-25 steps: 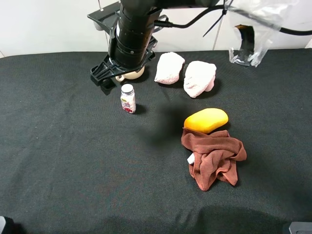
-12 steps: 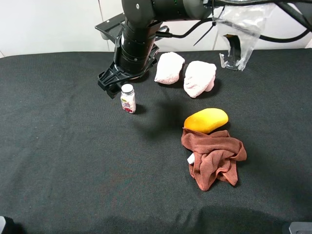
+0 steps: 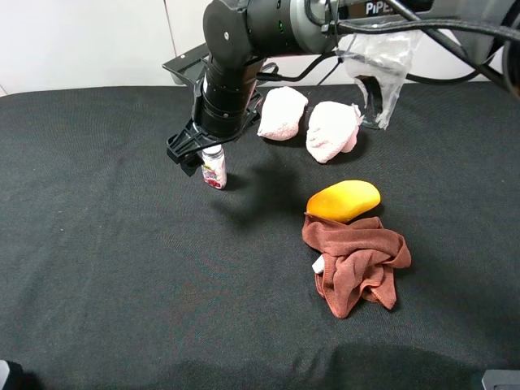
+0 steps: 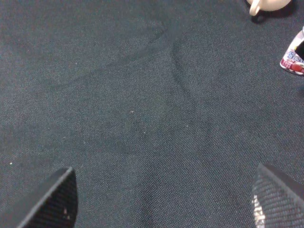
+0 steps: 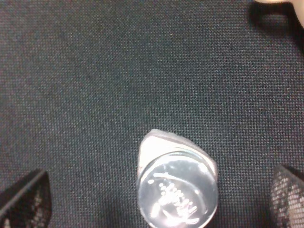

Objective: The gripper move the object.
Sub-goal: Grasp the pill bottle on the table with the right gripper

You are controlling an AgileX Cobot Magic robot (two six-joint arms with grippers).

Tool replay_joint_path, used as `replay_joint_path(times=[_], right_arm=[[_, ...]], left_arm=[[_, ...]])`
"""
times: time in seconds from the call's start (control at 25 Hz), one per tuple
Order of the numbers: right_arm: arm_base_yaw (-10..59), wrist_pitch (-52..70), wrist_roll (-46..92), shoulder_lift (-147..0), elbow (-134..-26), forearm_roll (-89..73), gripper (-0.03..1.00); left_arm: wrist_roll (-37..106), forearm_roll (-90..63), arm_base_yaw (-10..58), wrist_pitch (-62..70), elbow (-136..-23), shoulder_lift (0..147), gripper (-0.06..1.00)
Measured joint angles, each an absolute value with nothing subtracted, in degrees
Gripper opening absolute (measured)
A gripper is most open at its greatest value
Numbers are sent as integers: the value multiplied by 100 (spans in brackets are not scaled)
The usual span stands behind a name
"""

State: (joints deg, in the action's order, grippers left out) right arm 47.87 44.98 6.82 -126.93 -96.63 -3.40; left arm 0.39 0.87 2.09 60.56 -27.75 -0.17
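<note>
The right gripper (image 3: pixel 203 153) hangs low over the bottle (image 5: pixel 176 190) with its two fingers spread wide. The bottle stands upright between them and touches neither finger. I judge this placing prepares a grasp. The bottle's silver cap is on, but what is inside I cannot tell from above. A little beyond the gripper sits the cream teapot (image 4: pixel 266 4), with its inside hidden.

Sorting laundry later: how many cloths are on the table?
3: left white cloth and right white cloth at the back, brown cloth by the mango. The arm may hide more.
</note>
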Motion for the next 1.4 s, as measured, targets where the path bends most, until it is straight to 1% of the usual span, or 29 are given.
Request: replay_joint_path(times=[0.44, 1.4], right_arm=[[4772, 4117, 700, -12719, -9663, -340, 69], [4685, 4073, 804, -13360, -9796, -419, 69]], left_arm=[[39, 87, 209, 6056, -2775, -17, 73], [51, 87, 209, 6056, -2775, -17, 73]])
